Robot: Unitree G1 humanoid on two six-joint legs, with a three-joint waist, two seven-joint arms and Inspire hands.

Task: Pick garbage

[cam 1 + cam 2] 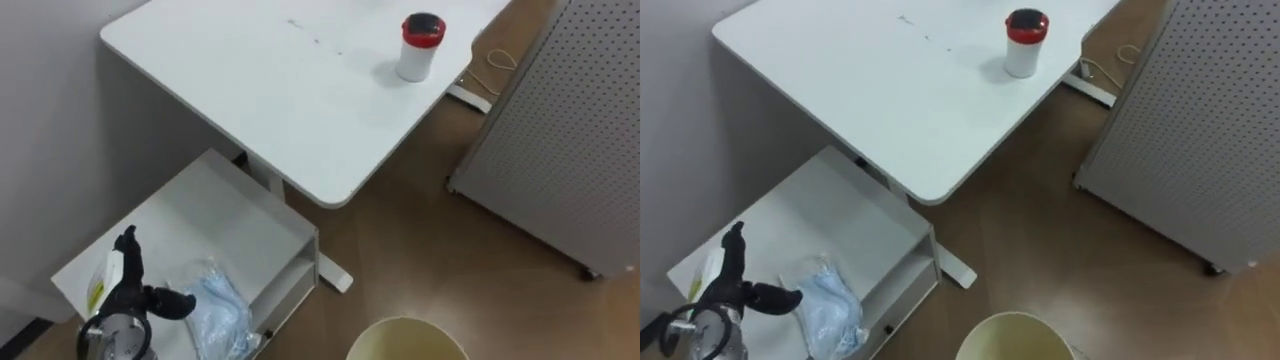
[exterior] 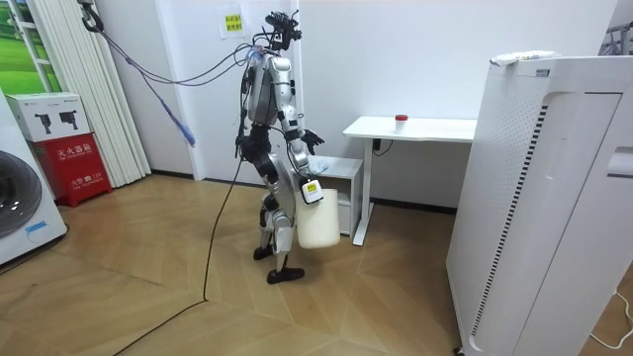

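A crumpled pale blue plastic bag [image 1: 215, 310] lies on a low white shelf unit [image 1: 220, 215] beside the table. Just left of it is the yellow-and-white label on my left hand. My left hand [image 1: 135, 290] hovers over the shelf, open with its fingers spread and the thumb pointing toward the bag. The rim of a cream waste bin [image 1: 405, 338] shows at the bottom edge. In the room view that bin [image 2: 318, 225] hangs off the floor in front of me, with my right hand [image 2: 313, 191] shut on its top edge. I stand next to the shelf.
A white table [image 1: 260, 90] rises above the shelf and bears a white cup with a red lid [image 1: 420, 45]. A grey perforated panel on casters [image 1: 570, 130] stands to the right. Brown wood floor lies between them. A table foot [image 1: 335, 275] sticks out near the shelf.
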